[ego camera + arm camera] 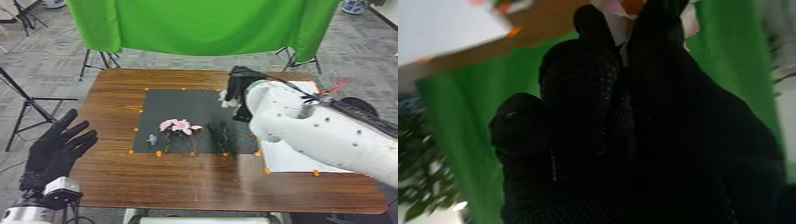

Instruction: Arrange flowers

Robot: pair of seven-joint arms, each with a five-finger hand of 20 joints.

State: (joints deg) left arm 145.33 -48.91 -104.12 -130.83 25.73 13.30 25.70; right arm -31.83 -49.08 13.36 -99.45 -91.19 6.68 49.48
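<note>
Flowers (pixel 180 126) lie on the dark mat (pixel 173 105) on the worktop (pixel 111 180). Right robot hand (pixel 238 92) looks closed in a pinch on a pale bloom (pixel 690 21) near the mat's far right corner (grip partly hidden). Left robot hand (pixel 53 150) open, fingers spread, at the worktop's left side.

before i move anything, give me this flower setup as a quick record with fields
surface: brown wooden table
mat: dark mat, orange pieces along its edges
on mat: pink flowers, small blue flower to their left
right robot hand: over the mat's far right part, holding a pale flower
left robot hand: at the table's left edge, fingers straight
right of mat: white sheet
beyond table: green cloth
</note>
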